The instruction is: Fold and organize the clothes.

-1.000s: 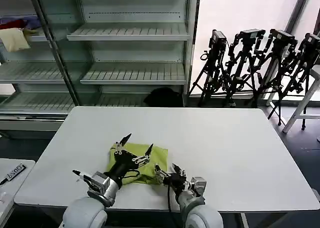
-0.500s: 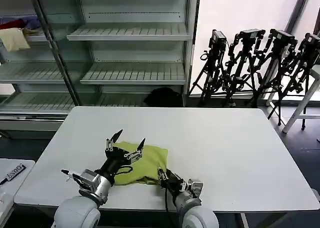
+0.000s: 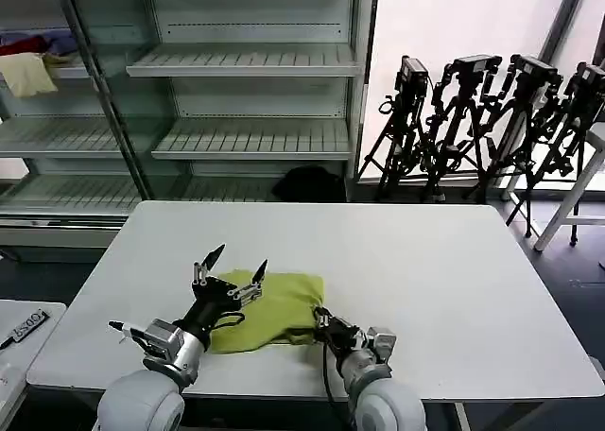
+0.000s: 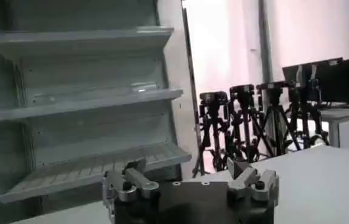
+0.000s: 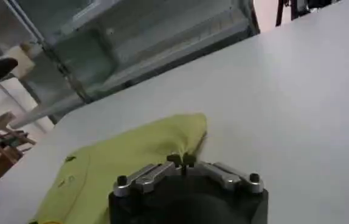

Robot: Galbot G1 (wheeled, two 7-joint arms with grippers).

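The clothes, a lime T-shirt (image 3: pixel 276 305), lie folded near the front edge of the white table (image 3: pixel 425 270). My left gripper (image 3: pixel 236 263) hovers open high above the shirt's left part, its fingers pointing up and away with nothing between them. In the left wrist view the same gripper (image 4: pixel 188 171) stands open, facing the shelves and tripods. My right gripper (image 3: pixel 322 320) is at the shirt's right front corner, and its jaws are shut. The right wrist view shows its fingertips (image 5: pixel 182 160) pinched on the edge of the T-shirt (image 5: pixel 126 167).
Metal shelves (image 3: pixel 246 67) stand behind the table, with cream, red and purple garments (image 3: pixel 28 64) at the upper left. A black lump (image 3: pixel 308 182) lies on the floor behind. Camera tripods (image 3: pixel 482 119) crowd the back right. A small white table (image 3: pixel 21 332) stands at the left.
My left gripper has drawn back to the left, off the shirt's middle. My right gripper has shifted slightly right with the shirt's corner, and the shirt now spreads wider.
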